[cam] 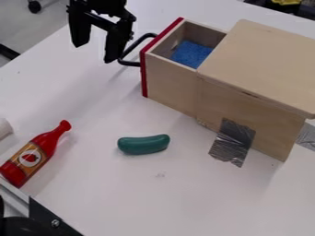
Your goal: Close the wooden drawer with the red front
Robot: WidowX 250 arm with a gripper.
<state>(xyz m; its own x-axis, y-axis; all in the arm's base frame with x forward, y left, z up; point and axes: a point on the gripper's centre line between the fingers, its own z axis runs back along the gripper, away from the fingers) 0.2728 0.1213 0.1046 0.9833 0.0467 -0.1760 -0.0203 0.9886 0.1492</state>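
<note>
End effector [96, 41]: fingers apart, empty, beside handle [129, 63]. Drawer [169, 80], just beyond handle: partly open, blue block [192, 54] inside. Outside it, camera-ward of end effector: green toy cucumber [144, 144], red bottle [34, 154].

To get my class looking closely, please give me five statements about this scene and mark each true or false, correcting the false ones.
1. The drawer is open. True.
2. The gripper holds the green toy. False: the gripper is open and empty near the handle, and the green toy lies on the table.
3. The bottle lies on its side. True.
4. The blue block lies beside the bottle. False: it is in the drawer.
5. Tape runs from the box onto the table. True.
</note>
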